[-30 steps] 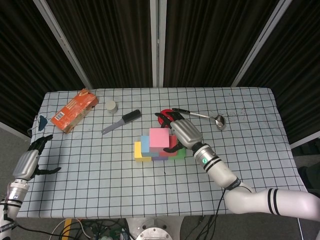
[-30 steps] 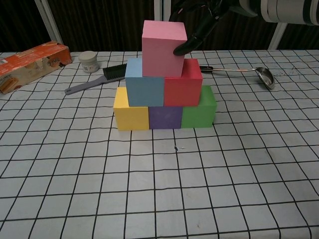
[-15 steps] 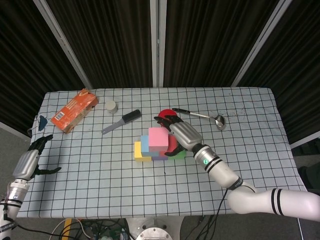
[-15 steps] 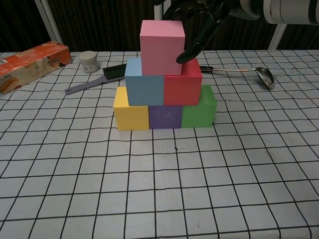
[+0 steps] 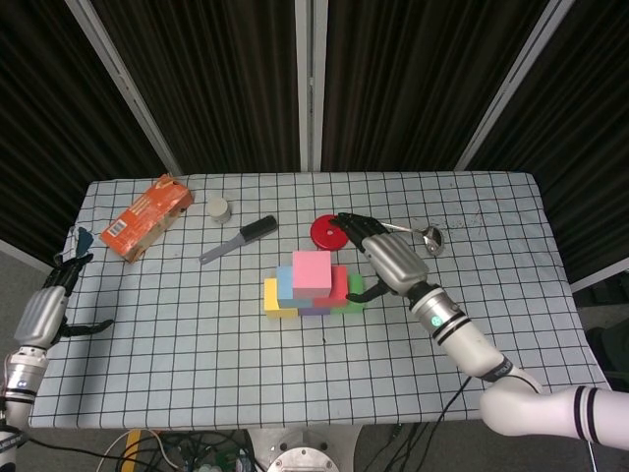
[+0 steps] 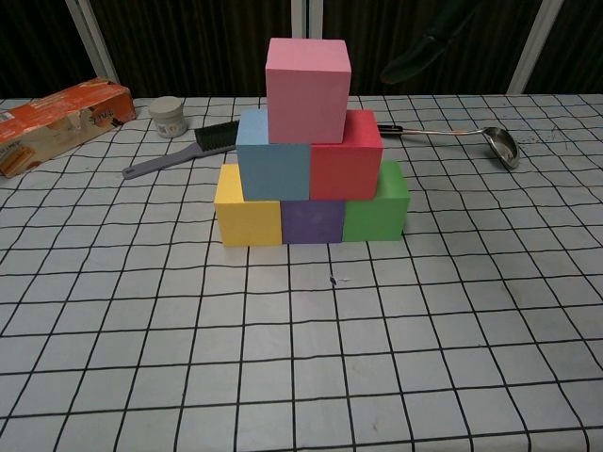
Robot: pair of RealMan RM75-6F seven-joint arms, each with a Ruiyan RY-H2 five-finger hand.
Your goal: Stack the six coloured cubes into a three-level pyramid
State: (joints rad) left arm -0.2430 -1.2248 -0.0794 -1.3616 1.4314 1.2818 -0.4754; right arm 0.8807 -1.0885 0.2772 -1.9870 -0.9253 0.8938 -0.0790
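At the far left edge of the checked tabletop (image 5: pixel 197 344), the left hand (image 5: pixel 51 305) hangs with fingers loosely spread, holding nothing; its arm is cut off by the frame. An orange carton (image 5: pixel 145 216), a small white jar (image 5: pixel 218 207) and a grey-handled brush (image 5: pixel 239 239) lie behind. At centre stands the finished pyramid: yellow cube (image 6: pixel 248 205), purple cube (image 6: pixel 313 222) and green cube (image 6: pixel 376 201) below, blue cube (image 6: pixel 272 156) and red cube (image 6: pixel 347 155) above, pink cube (image 6: pixel 307 76) on top. The right hand (image 5: pixel 388 258), fingers spread and empty, has drawn back from the pink cube it touched a second ago, uncovering a red disc (image 5: pixel 326 232); the chest view shows only a blurred fingertip. A metal ladle (image 6: pixel 471 138) lies partly hidden behind it.
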